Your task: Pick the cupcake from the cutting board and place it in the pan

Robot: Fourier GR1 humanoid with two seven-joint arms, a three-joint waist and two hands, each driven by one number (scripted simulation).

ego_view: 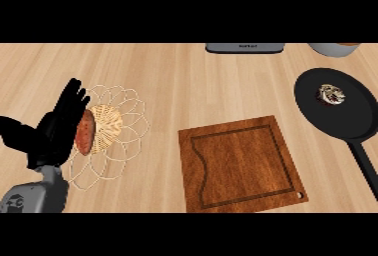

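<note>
The robot's black left hand (60,127) stands at the left edge of the counter, fingers straight and spread upward, holding nothing. Just beside it sits a pale wire basket (127,102) with a reddish-brown rounded item (86,134) inside. Further right, a dark brown wooden cutting board (244,167) lies flat. Beyond that, the small pale-topped cupcake (332,95) sits inside the round black frying pan (347,122), well apart from the board.

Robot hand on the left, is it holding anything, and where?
Nothing. The left robot hand rests open, fingers up, by the wire basket; the cupcake sits in the pan.
</note>
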